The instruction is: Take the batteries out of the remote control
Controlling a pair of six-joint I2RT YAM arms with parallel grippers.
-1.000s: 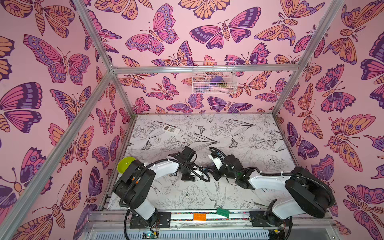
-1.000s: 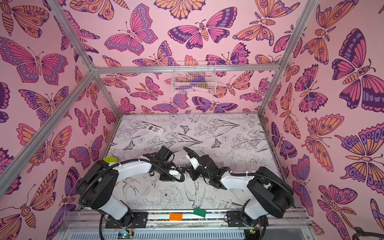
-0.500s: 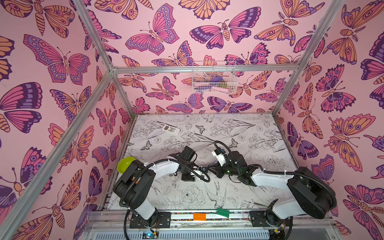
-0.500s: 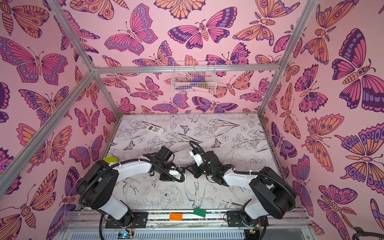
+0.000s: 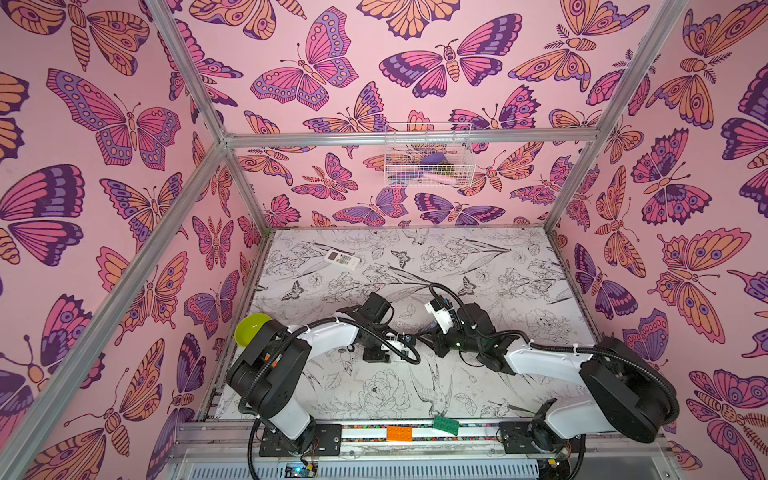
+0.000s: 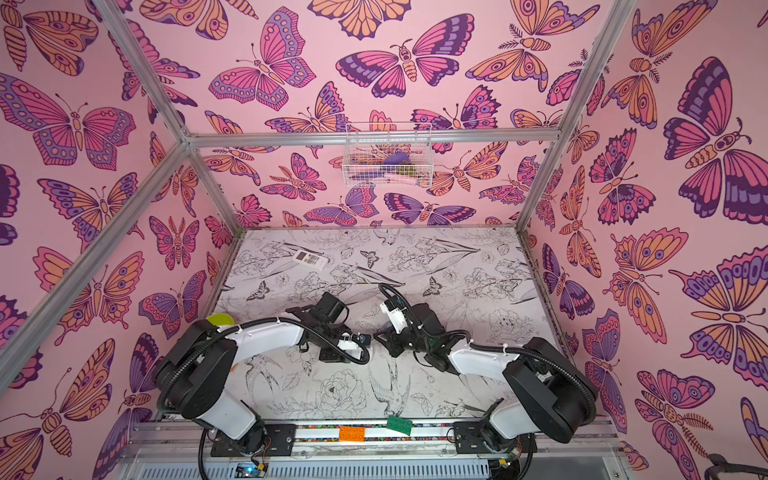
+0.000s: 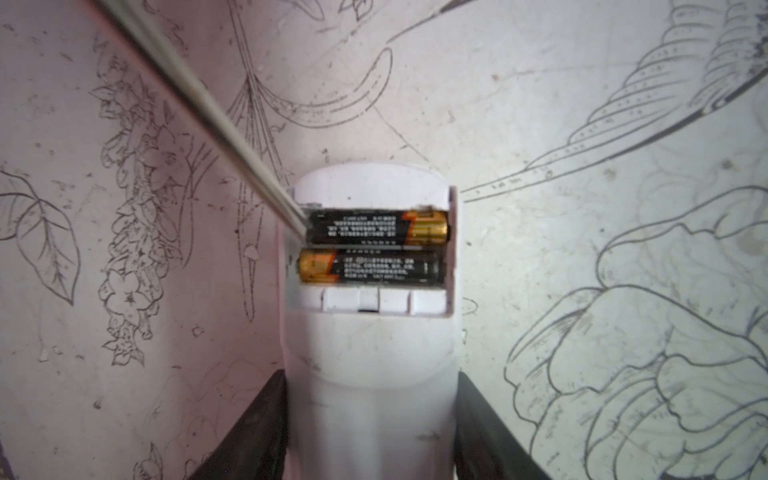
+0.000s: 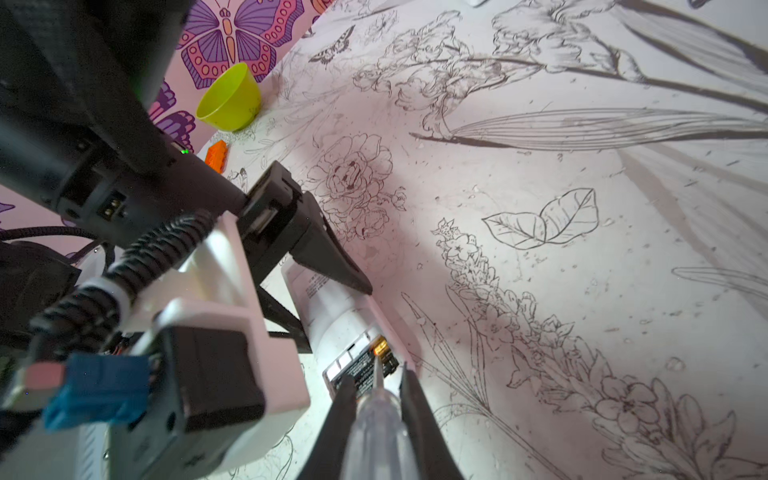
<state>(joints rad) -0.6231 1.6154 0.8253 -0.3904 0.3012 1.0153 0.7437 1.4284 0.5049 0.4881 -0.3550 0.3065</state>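
Note:
A white remote control (image 7: 370,374) lies back-up on the table, and my left gripper (image 7: 370,415) is shut on its body. Its battery bay is uncovered and holds two black batteries with gold ends (image 7: 376,226) (image 7: 370,268), side by side. My right gripper (image 8: 378,386) is shut on a clear-handled screwdriver (image 8: 378,436). The screwdriver's metal shaft (image 7: 199,104) reaches to the black end of the battery nearer the remote's tip. In both top views the two grippers meet near the table's middle front, left gripper (image 5: 376,355) and right gripper (image 5: 437,351).
A second white remote (image 5: 341,258) lies at the back left. A lime bowl (image 5: 251,328) stands by the left wall. An orange brick (image 5: 399,433) and a green brick (image 5: 446,424) sit on the front rail. A wire basket (image 5: 428,156) hangs on the back wall.
The right arm's wrist has shifted slightly away from the front edge and to the right. The left arm has not moved.

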